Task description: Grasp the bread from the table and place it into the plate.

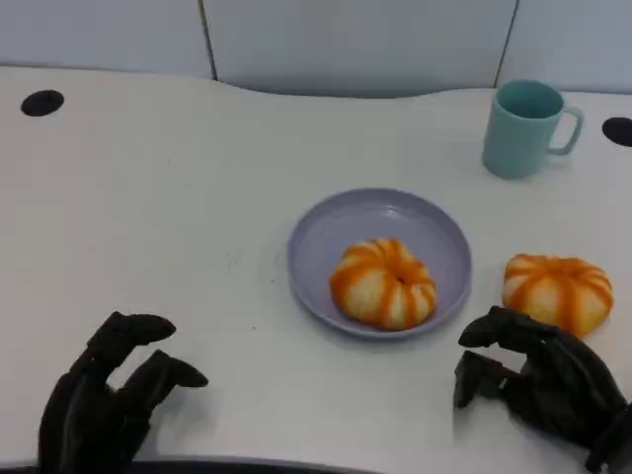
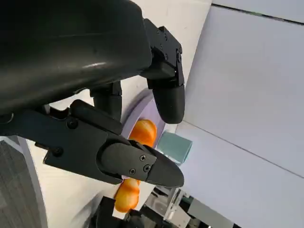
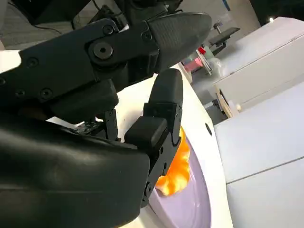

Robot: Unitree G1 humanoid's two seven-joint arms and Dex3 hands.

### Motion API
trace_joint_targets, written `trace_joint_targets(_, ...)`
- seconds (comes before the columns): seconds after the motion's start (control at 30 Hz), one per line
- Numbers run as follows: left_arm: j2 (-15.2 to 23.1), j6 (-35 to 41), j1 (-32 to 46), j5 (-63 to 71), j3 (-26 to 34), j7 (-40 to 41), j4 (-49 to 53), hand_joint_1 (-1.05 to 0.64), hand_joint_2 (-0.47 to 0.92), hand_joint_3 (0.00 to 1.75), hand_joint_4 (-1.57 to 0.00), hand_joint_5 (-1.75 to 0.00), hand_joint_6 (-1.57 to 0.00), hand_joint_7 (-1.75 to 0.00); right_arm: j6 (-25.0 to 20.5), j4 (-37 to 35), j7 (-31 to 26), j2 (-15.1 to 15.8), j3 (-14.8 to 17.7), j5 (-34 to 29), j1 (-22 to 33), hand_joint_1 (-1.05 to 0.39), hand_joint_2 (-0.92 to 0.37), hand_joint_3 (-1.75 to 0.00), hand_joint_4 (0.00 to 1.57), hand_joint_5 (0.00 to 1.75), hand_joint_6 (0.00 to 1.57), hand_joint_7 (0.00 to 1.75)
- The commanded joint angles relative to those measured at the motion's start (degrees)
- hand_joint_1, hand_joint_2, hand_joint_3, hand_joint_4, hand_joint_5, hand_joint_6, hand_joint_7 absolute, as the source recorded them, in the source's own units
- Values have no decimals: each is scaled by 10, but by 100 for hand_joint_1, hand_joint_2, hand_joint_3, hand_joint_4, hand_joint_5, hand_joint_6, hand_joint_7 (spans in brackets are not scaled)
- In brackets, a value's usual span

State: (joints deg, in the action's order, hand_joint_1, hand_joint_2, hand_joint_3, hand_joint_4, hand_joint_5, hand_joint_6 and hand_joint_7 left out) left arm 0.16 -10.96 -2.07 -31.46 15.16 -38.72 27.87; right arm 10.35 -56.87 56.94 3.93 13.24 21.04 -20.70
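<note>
Two round orange-and-white striped breads are in the head view. One bread [image 1: 383,282] lies inside the lilac plate [image 1: 395,212] at the table's middle. The other bread [image 1: 558,291] lies on the table just right of the plate. My right hand [image 1: 538,385] is on the near side of that loose bread, fingers apart, their tips close to it and holding nothing. My left hand [image 1: 114,395] hovers at the near left edge, fingers spread and empty. The left wrist view shows the plate's bread [image 2: 142,133] between the fingers and the loose bread [image 2: 126,194] below them. An orange bread [image 3: 175,166] on the plate [image 3: 194,204] appears past the right hand's fingers.
A teal mug [image 1: 523,128] stands at the back right, also seen in the left wrist view as the mug [image 2: 173,147]. Black round holes sit in the table at the far left [image 1: 41,102] and far right [image 1: 618,130]. White panels back the table.
</note>
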Motion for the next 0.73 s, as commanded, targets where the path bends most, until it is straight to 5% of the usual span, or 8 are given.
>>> trace_joint_targets(0.03, 11, -1, -6, 3, 6, -8, 9, -71, 92, 3, -33, -175, -33, -132, -4, -10, -4, 11, 0, -6, 13, -51, -92, -12, 65, 154, 78, 86)
trace_joint_targets(0.53, 7, -11, -14, 11, 5, 1, 20, -73, 92, 3, -33, -175, -34, -133, 7, -16, -10, 16, -2, -14, 10, -52, -92, -13, 61, 154, 77, 88)
trace_joint_targets(0.73, 6, -5, -11, 17, 3, 6, 12, -70, 92, 6, -30, -175, -21, -152, 3, -24, -11, 19, -3, -15, 5, -51, -92, -11, 60, 158, 77, 89)
